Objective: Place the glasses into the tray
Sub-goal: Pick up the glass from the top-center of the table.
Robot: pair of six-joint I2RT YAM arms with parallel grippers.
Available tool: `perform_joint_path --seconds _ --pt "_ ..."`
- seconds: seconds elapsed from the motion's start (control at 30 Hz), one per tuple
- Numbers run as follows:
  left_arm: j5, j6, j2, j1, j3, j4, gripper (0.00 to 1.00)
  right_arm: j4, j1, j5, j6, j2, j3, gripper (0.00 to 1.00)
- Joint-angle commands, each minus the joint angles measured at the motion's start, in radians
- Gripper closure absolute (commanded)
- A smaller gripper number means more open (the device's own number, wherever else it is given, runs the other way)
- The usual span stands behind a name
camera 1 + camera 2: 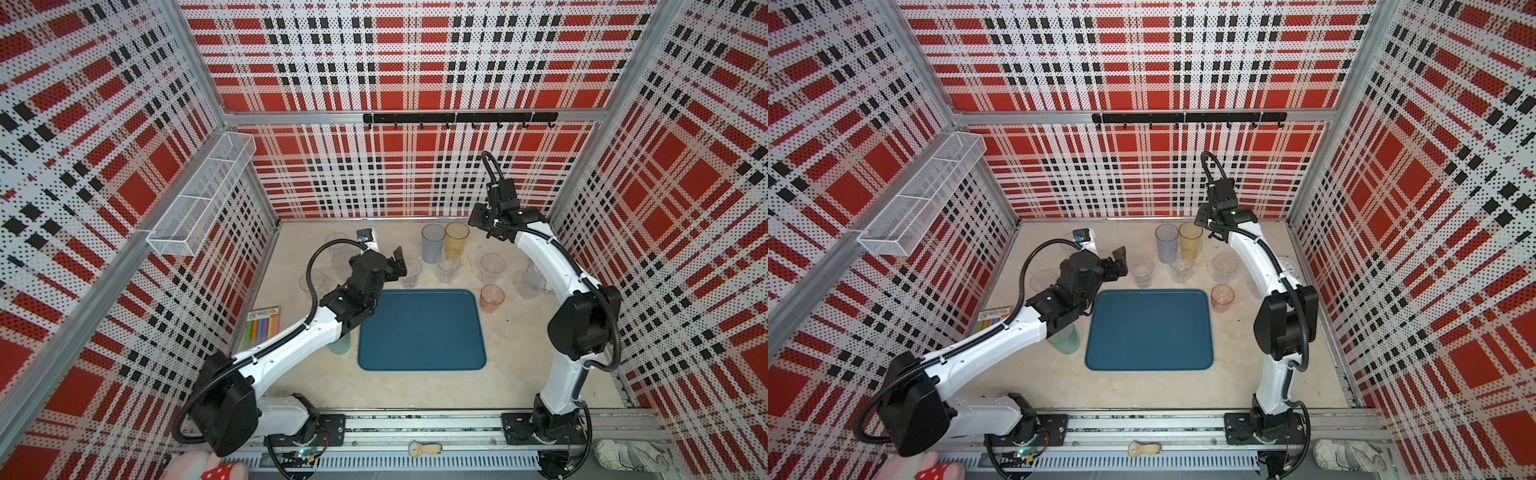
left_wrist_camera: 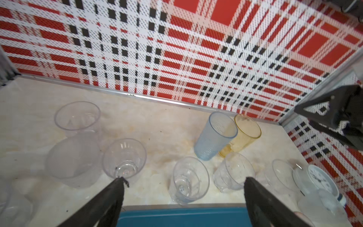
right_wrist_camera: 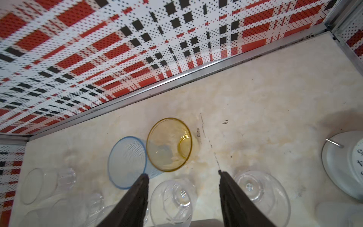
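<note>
Top views first: the tray (image 1: 422, 330) sits mid-worktop (image 1: 415, 386), and the glasses all stand outside it, most of them between it and the back edge. The left jaws hang wide apart just behind the tray's far edge, close beside a clear glass (image 1: 411, 272). The right jaws hover high near the back edge, by the amber glass (image 1: 456, 241) and the grey-blue glass (image 1: 432, 243). From up here I cannot tell their spread. A pink glass (image 1: 491, 298) stands just off the tray's far right corner. In a top view the teal glass (image 1: 1064, 340) peeks out under the left arm (image 1: 1000, 336), and a white clock (image 1: 1287, 266) shows by the right edge.

Left wrist: the jaws are released and empty, with that clear glass (image 2: 188, 180) framed between them down on the worktop and the tray rim (image 2: 176, 215) nearer the camera.

Right wrist, and here's what the top views hide: the jaws are parted and gripping nothing. The amber glass (image 3: 170, 144) sits just beyond the tips, side by side with the grey-blue glass (image 3: 127, 161), and another clear glass (image 3: 172, 200) lies under the gap.
</note>
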Motion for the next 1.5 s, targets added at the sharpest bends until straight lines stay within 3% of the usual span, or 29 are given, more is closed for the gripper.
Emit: perform_joint_path --seconds 0.0,0.27,0.47,0.8,1.3,1.47 --pt "0.035 0.032 0.040 -0.032 0.043 0.061 0.03 -0.048 -0.010 -0.045 0.002 0.087 0.077 0.40" --pt "0.046 0.051 0.073 -0.039 0.037 0.055 0.02 -0.079 -0.017 -0.093 -0.004 0.261 0.215 0.43" --pt "0.045 0.053 0.058 -0.030 0.016 0.077 0.02 -0.075 -0.019 -0.100 -0.008 0.316 0.220 0.45" --pt "0.077 0.044 0.030 0.022 0.014 0.056 0.01 -0.080 -0.028 -0.121 -0.011 0.413 0.272 0.56" --pt "0.091 0.054 -0.096 0.062 -0.084 0.137 0.01 -0.100 -0.042 -0.097 -0.038 0.359 0.246 0.86" --pt "0.087 0.048 -0.110 0.063 -0.093 0.140 0.01 -0.117 -0.045 -0.068 -0.082 0.323 0.244 0.90"
